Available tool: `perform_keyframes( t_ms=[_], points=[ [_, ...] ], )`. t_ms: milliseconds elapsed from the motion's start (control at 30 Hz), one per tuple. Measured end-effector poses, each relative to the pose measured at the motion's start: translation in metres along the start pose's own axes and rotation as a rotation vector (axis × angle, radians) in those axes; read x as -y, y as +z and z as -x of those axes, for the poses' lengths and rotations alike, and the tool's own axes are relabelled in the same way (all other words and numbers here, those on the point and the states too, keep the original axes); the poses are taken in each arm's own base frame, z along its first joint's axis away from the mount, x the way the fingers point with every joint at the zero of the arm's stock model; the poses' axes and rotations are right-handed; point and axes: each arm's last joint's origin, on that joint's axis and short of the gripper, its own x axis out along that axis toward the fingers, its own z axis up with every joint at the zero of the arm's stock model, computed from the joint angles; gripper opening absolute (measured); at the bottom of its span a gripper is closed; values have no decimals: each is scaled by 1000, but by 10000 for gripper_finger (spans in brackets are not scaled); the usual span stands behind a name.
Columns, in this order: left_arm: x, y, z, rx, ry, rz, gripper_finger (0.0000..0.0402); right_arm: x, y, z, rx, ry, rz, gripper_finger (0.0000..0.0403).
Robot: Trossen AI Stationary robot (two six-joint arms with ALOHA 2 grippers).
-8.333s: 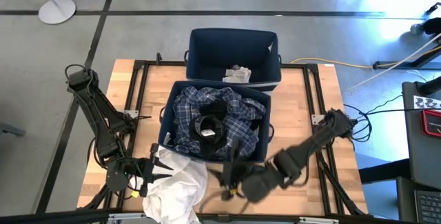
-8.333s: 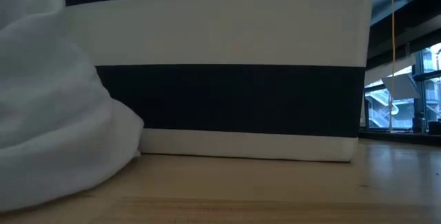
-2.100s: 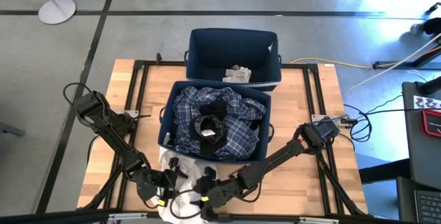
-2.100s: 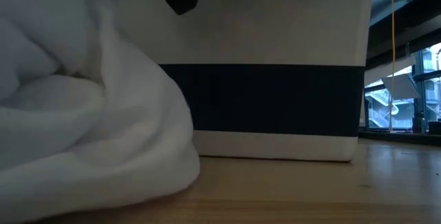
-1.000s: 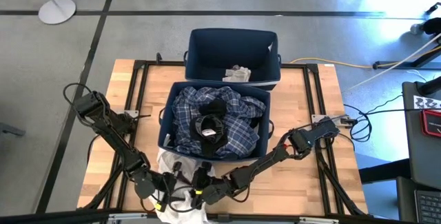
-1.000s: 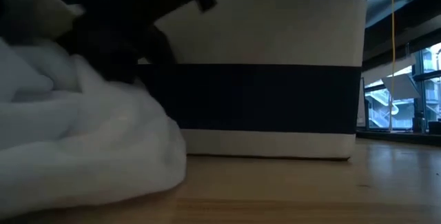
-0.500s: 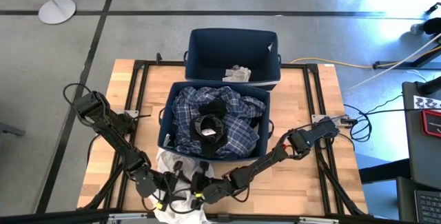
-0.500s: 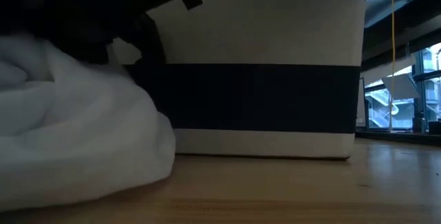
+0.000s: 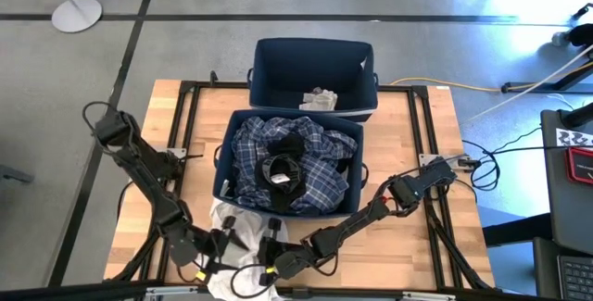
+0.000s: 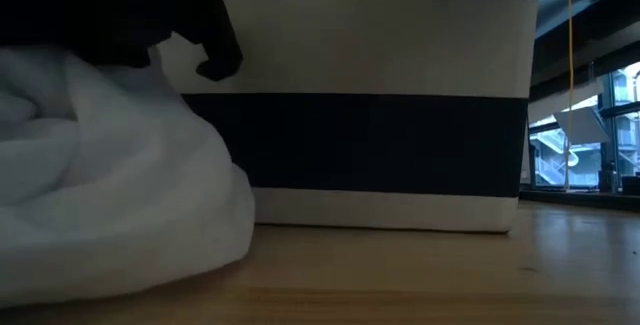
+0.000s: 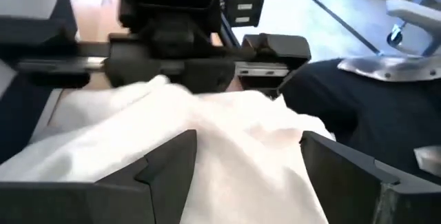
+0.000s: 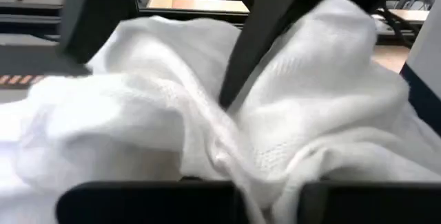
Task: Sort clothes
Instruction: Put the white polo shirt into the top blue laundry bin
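A white garment point(image 9: 232, 218) lies bunched on the table by the near edge, in front of the near navy bin point(image 9: 220, 164). In the low view it is a white mound point(image 10: 110, 185) resting on the wood. My right gripper point(image 9: 269, 266) reaches in from the right and is shut on it. My left gripper point(image 9: 215, 245) is at the garment's left side, open, with white cloth point(image 11: 207, 114) between its fingers. The near bin holds dark blue plaid and black clothes point(image 9: 292, 167). My left gripper point(image 11: 248, 148) stands open with the white cloth filling the space between its fingers; I cannot tell whether they touch it. My right gripper point(image 12: 270, 200) pinches a raised fold of the white garment point(image 12: 269, 179) between its two fingers. It comes in low from the table's right. The garment rests in a heap on the table.
The far navy bin point(image 9: 255, 69) behind the near one holds a small pale garment point(image 9: 320, 97). The near bin's striped wall point(image 10: 380, 115) stands close behind the white heap. Black frame rails point(image 9: 190, 116) run along the table. Bare wood point(image 9: 408, 245) lies to the right.
My right gripper has shut on the white garment and sunk a long way toward the near edge. The garment's right side has spread slightly toward the right. My left arm's elbow has swung toward the far left; its gripper stays open at the garment.
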Motion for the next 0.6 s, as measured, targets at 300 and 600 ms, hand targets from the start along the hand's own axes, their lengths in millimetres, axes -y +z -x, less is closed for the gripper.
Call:
perform_keyframes(
  t_ms=[300,600],
  points=[
    [-1,0,28,-79,24,51,251,-5,15,12,16,6,61,7],
    [3,-13,39,-106,114,70,251,-10,48,41,36,-40,147,7]
  ],
)
